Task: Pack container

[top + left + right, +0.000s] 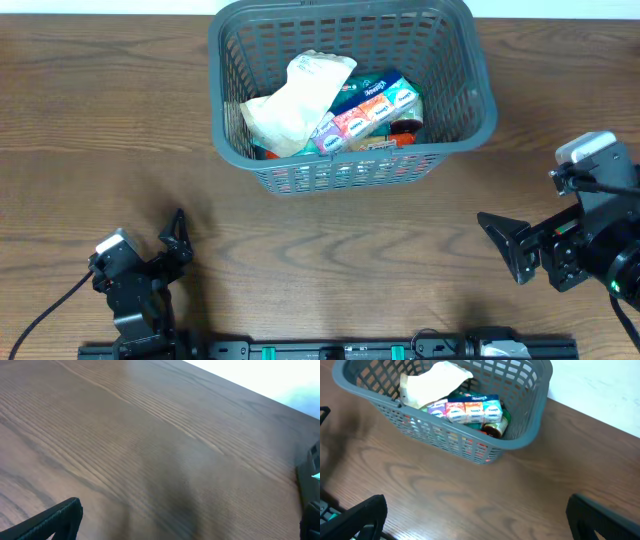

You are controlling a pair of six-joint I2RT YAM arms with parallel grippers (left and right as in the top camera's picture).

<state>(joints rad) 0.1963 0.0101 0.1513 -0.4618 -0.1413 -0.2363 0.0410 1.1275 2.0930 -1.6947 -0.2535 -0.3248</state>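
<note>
Overhead view: is showing the container (340, 176) sitting at the middle of the far edge of the table (300, 265), well apart from both arms, the left one low and the right one held high above the table.
Container contents: a cream pouch (300, 95) is leaning over a row of colourful little boxes (368, 108).
Right wrist view: is looking at the container (445, 442) from the side, making plain a round brown jar (497, 427) lying just under the boxes (466, 410); from overhead it is only a dark patch.
Left wrist view: is taking in wood grain, its own fingers, the white area past the table edge and a dark object at the right.
Left arm: is sitting folded by the near-left corner, with the left gripper (175, 238) pointing toward the far edge; in its wrist view the left gripper (189, 492) is standing with fingers apart, gripping nothing.
Right arm: is sitting by the near-right corner, with the right gripper (508, 246) pointing left; the right gripper (477, 505) is facing the container with fingers spread wide, nothing between them.
</note>
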